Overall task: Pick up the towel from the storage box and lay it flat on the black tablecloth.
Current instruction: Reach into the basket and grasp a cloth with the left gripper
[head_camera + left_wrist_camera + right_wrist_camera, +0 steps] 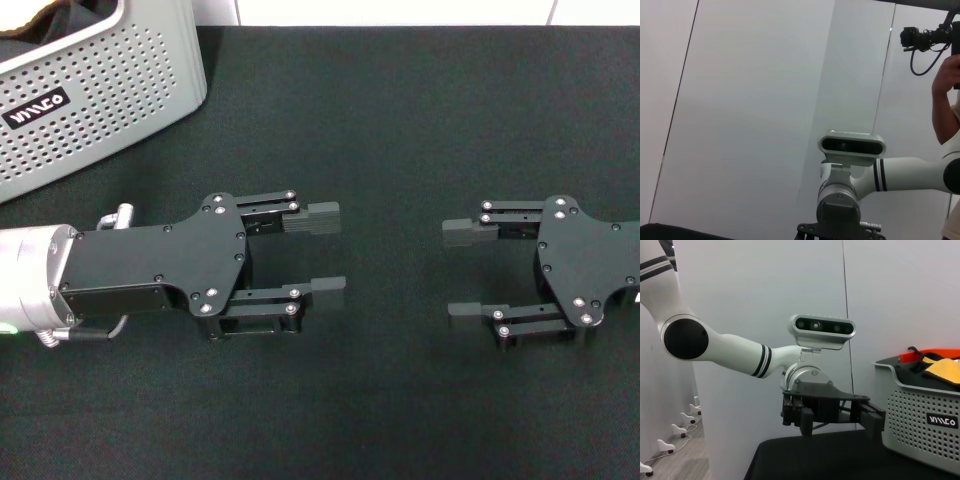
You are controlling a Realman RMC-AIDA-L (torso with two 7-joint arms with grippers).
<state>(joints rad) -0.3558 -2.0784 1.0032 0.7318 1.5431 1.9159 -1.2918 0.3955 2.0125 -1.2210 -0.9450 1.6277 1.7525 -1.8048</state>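
The storage box (90, 90) stands at the far left of the black tablecloth (400, 120). It also shows in the right wrist view (920, 415), with the towel (941, 367) bunched inside, its orange side poking above the rim. In the head view only a sliver of the box's contents shows at the top edge. My left gripper (325, 250) is open and empty, low over the cloth at centre left, in front of the box. My right gripper (465, 272) is open and empty, facing it at centre right. The left gripper also shows in the right wrist view (867, 420).
The tablecloth's far edge runs along a white wall (400, 12). In the left wrist view my right arm's wrist camera (852, 145) shows, and a person (950, 90) stands behind it holding a camera.
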